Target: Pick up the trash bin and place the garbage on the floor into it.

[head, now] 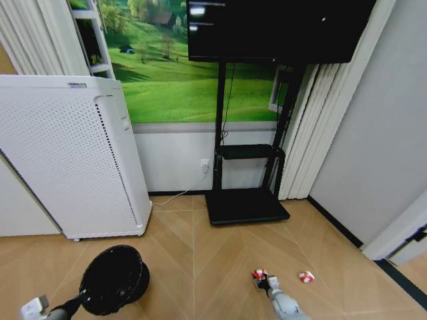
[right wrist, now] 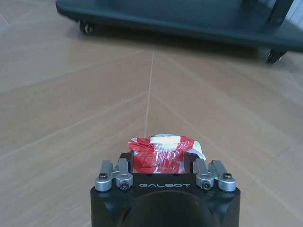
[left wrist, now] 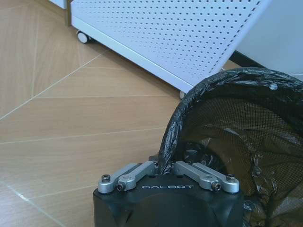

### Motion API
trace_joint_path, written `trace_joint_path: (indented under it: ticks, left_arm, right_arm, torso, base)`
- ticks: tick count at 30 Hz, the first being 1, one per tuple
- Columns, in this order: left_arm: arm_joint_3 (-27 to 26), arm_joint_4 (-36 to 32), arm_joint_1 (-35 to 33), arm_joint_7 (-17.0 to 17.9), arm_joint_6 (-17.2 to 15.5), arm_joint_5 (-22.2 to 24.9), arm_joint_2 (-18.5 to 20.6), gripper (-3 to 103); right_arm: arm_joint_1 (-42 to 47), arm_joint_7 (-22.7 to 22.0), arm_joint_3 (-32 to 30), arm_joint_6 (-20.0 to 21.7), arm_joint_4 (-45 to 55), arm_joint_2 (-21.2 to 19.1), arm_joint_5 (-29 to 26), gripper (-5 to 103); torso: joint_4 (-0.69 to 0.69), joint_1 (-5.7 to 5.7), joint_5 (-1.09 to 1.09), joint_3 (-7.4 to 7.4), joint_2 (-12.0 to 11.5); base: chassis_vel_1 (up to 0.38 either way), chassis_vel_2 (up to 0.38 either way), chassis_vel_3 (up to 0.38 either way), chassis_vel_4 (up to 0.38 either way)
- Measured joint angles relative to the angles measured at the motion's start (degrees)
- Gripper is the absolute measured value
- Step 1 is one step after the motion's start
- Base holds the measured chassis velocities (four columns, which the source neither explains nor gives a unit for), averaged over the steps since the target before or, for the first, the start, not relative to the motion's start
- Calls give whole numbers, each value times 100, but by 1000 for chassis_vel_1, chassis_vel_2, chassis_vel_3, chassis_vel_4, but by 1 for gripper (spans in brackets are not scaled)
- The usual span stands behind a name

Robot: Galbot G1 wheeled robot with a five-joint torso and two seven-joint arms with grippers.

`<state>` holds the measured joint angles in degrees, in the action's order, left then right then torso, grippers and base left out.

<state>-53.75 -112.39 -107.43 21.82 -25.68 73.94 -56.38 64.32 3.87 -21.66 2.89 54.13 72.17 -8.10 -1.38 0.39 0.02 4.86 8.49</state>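
Left pincer (left wrist: pixel 166 166) is clamped on the rim of the bin (head: pixel 114 279), fingers pinching the crinkled black liner where it folds over the edge; in the head view the bin hangs tilted at the lower left, mouth turned toward the camera, above the floor (head: pixel 200 253). Bin is round, black wire mesh, slightly tapered, lined with a glossy wrinkled plastic bag; the mesh weave reads clearly through the interior in the left wrist view (left wrist: pixel 236 137). Right pincer (right wrist: pixel 163 163) is closed on a wrapper (right wrist: pixel 163 151): crumpled, shiny red-and-white film, bunched between the two dark fingers, with white folds at the top. In the head view that wrapper (head: pixel 259 274) sits at the tip of the right arm, low over the floor at lower centre. A second wrapper (head: pixel 306 276), same red-and-white crumple, lies on the floor near it, to the robot's right. Floor is pale wood-look planking laid in a herringbone pattern, matte, with thin light seams. Behind the bin stands a purifier (head: pixel 67 160): tall white box, front panel perforated with fine regular holes, on small casters. Centre back, a black TV stand (head: pixel 245 203) with a flat wheeled base, carrying a dark screen (head: pixel 280 30).
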Motion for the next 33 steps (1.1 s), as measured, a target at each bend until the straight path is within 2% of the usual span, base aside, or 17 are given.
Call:
trace_joint_path:
  ticks: [1, 3, 4, 7, 9, 13, 14, 17, 21, 23, 26, 28, 29, 30, 31, 32, 33]
  left_arm:
    - [0, 0, 0, 0, 0, 0, 0, 0]
    - [314, -9, 378, 152, 0, -122, 154, 0]
    - [314, -9, 378, 152, 0, -122, 154, 0]
    - [822, 4, 984, 298, -9, -213, 446, 0]
    - [976, 21, 1150, 333, -8, -229, 525, 0]
    - [1860, 202, 2005, 473, -66, -257, 874, 0]
    - [1860, 202, 2005, 473, -66, -257, 874, 0]
    - [2655, 410, 2642, 505, -127, -243, 1099, 0]
    - [3094, 457, 2863, 376, -182, -322, 1124, 0]
    - [3143, 458, 2856, 335, -184, -360, 1102, 0]
    - [3476, 547, 3022, 197, -162, -390, 1006, 0]
    - [4052, 690, 3437, 107, -80, -368, 910, 0]
    - [4052, 690, 3437, 107, -80, -368, 910, 0]
    - [4256, 750, 3591, 72, -41, -370, 883, 0]
    - [4829, 971, 4042, -2, 83, -408, 783, 0]
    - [4829, 971, 4042, -2, 83, -408, 783, 0]
    - [5121, 1114, 4284, -16, 117, -426, 707, 0]
  right_arm:
    - [0, 0, 0, 0, 0, 0, 0, 54]
    - [519, 4, -183, 20, 1017, -201, -78, 52]
    - [519, 4, -183, 20, 1017, -201, -78, 52]
    - [1108, 6, -416, 84, 2264, -407, -222, 52]
    - [1221, 7, -458, 111, 2501, -453, -268, 52]
    - [1775, -29, -576, 286, 3801, -652, -488, 52]
    - [1775, -29, -576, 286, 3801, -652, -488, 52]
    - [2199, -87, -637, 413, 4857, -580, -825, 52]
    - [2557, -53, -477, 380, 5629, -653, -1408, 52]
    - [2589, -25, -404, 346, 5741, -715, -1453, 52]
    - [2745, 107, -290, 204, 5962, -782, -1279, 52]
    - [2873, 284, -339, 9, 6049, -622, -885, 52]
    - [2873, 284, -339, 9, 6049, -622, -885, 52]
    - [2896, 311, -350, -33, 6066, -588, -837, 52]
    - [3001, 393, -358, -129, 6144, -556, -833, 52]
    - [3001, 393, -358, -129, 6144, -556, -833, 52]
    - [3061, 467, -364, -208, 6192, -576, -847, 52]
  torso:
    - [0, 0, 0, 0, 0]
    - [-1, 0, 0, 0, 0]
    - [-1, 0, 0, 0, 0]
    - [-1, 0, -1, 0, 0]
    - [-1, 0, 0, 0, 0]
    - [-2, 0, -1, 0, -1]
    - [-2, 0, -1, 0, -1]
    - [-2, 1, -3, 1, -1]
    - [-3, 0, -2, 0, -1]
    - [-2, 0, -2, 0, -1]
    - [4, 0, -1, 0, -1]
    - [0, 0, -3, 0, -1]
    - [0, 0, -3, 0, -1]
    - [-2, 0, -1, -1, -1]
    - [-4, 1, -1, 0, -2]
    - [-4, 1, -1, 0, -2]
    - [-3, 0, -3, 0, -1]
  base:
    - [0, 0, 0, 0]
    - [0, 0, 0, 0]
    - [0, 0, 0, 0]
    - [0, 0, 0, 0]
    - [0, 0, 0, 0]
    - [0, 0, 0, 0]
    - [0, 0, 0, 0]
    - [0, 0, 0, 0]
    - [0, 0, 0, 0]
    - [0, 0, 0, 0]
    - [0, 0, 0, 0]
    - [0, 0, 0, 0]
    - [0, 0, 0, 0]
    - [0, 0, 0, 0]
    - [0, 0, 0, 0]
    - [0, 0, 0, 0]
    - [0, 0, 0, 0]
